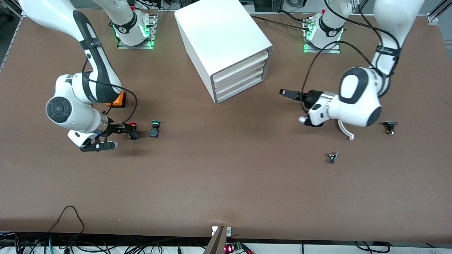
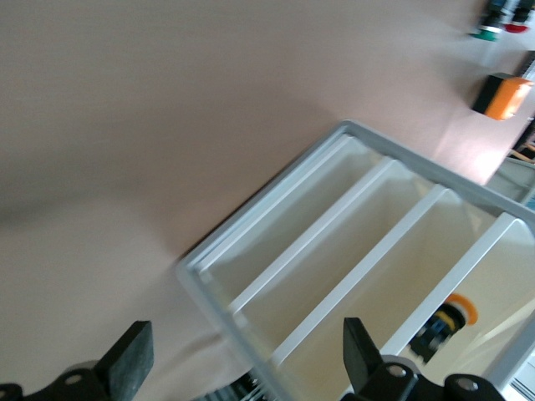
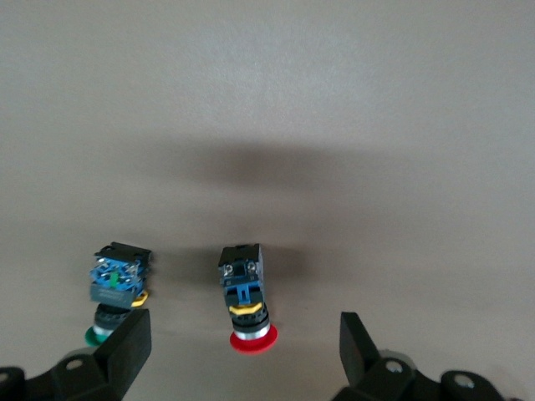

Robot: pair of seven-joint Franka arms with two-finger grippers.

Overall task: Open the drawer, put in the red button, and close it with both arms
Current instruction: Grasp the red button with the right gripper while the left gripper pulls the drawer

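Note:
The red button (image 1: 132, 124) lies on its side on the table toward the right arm's end, beside the green-capped button (image 1: 155, 128). My right gripper (image 1: 123, 137) is open and low over it. In the right wrist view the red button (image 3: 244, 294) lies between the open fingertips (image 3: 127, 347), untouched. The white cabinet (image 1: 219, 31) stands mid-table with its four drawers (image 1: 240, 79) all pushed in. My left gripper (image 1: 289, 96) is open and empty, level with the drawer fronts (image 2: 334, 251) and a short way from them.
An orange box (image 1: 119, 99) sits half hidden under the right arm. Toward the left arm's end lie a white curved piece (image 1: 346, 131), a small metal part (image 1: 332, 157) and a small black part (image 1: 390, 127). A button-like part (image 2: 447, 322) shows inside one drawer.

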